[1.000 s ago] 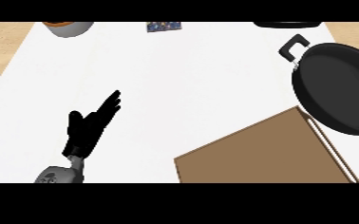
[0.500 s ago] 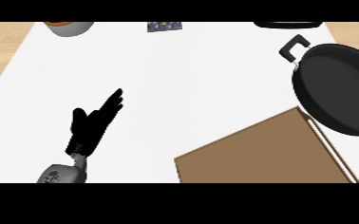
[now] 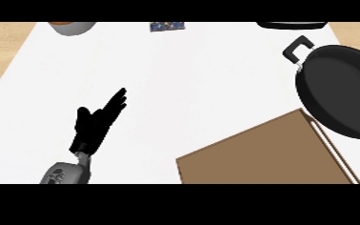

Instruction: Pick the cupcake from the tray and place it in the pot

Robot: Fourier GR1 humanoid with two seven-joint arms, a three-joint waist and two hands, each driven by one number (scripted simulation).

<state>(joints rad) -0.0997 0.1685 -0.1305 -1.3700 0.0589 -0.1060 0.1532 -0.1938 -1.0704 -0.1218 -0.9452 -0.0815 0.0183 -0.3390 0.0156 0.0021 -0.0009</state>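
L hand [image 3: 95, 124] open mid-counter; tray [image 3: 260, 150] touches pot [image 3: 336, 90] at rt edge.

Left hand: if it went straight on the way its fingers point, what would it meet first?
Probably nothing nearby. The left hand points up and to the right over bare white counter; that line runs toward the top edge, right of the small dark card. Height is unclear.
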